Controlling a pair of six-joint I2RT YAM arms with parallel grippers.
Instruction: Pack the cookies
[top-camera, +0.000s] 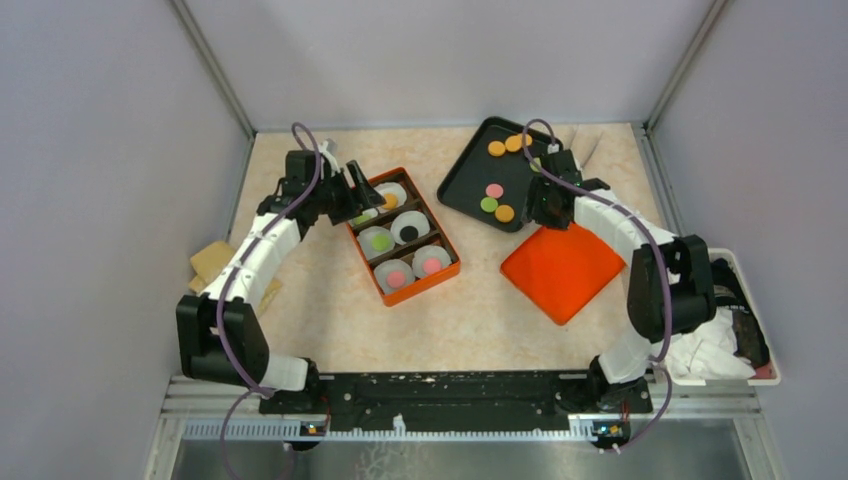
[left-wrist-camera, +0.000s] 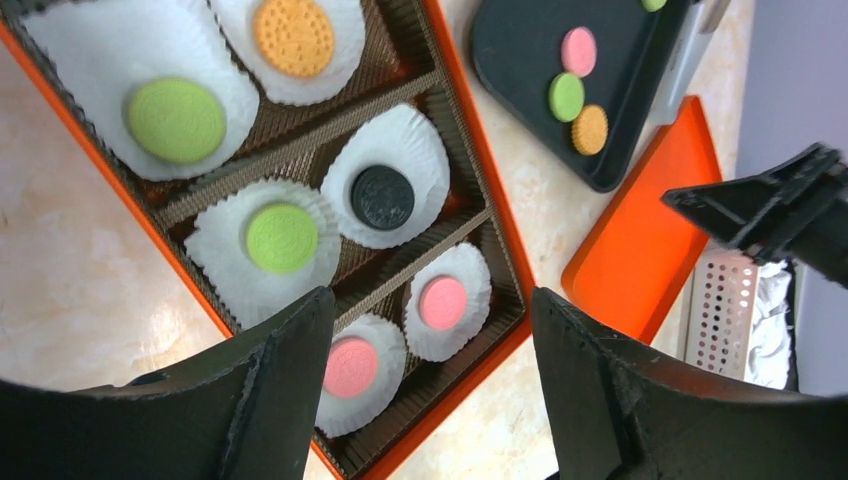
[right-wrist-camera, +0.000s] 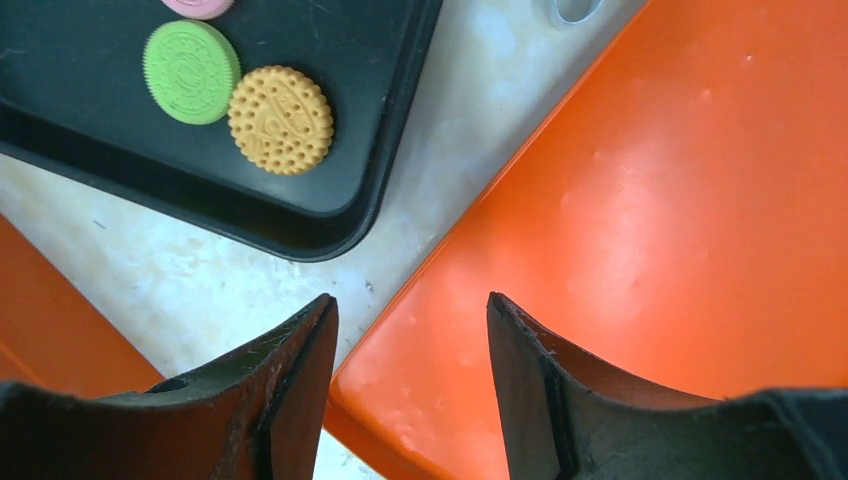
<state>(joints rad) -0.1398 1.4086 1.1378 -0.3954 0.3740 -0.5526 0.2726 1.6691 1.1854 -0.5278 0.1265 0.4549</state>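
An orange box (top-camera: 447, 268) holds white paper cups, six of them with cookies. In the left wrist view these are an orange cookie (left-wrist-camera: 293, 35), two green ones (left-wrist-camera: 176, 120) (left-wrist-camera: 281, 237), a black one (left-wrist-camera: 382, 197) and two pink ones (left-wrist-camera: 442, 302) (left-wrist-camera: 351, 367). A black tray (top-camera: 465, 180) holds loose cookies: four orange (top-camera: 496, 148), a pink (top-camera: 494, 190) and two green. My left gripper (top-camera: 362, 195) (left-wrist-camera: 432, 300) is open and empty above the box. My right gripper (top-camera: 550, 205) (right-wrist-camera: 410, 305) is open and empty over a corner of the orange lid (right-wrist-camera: 650, 200), just below the tray (right-wrist-camera: 330, 210).
The orange lid (top-camera: 562, 270) lies flat to the right of the box. A white basket (top-camera: 745, 265) with cloth stands at the right edge. A tan cardboard piece (top-camera: 212, 262) lies at the left behind the left arm. Grey walls close in three sides.
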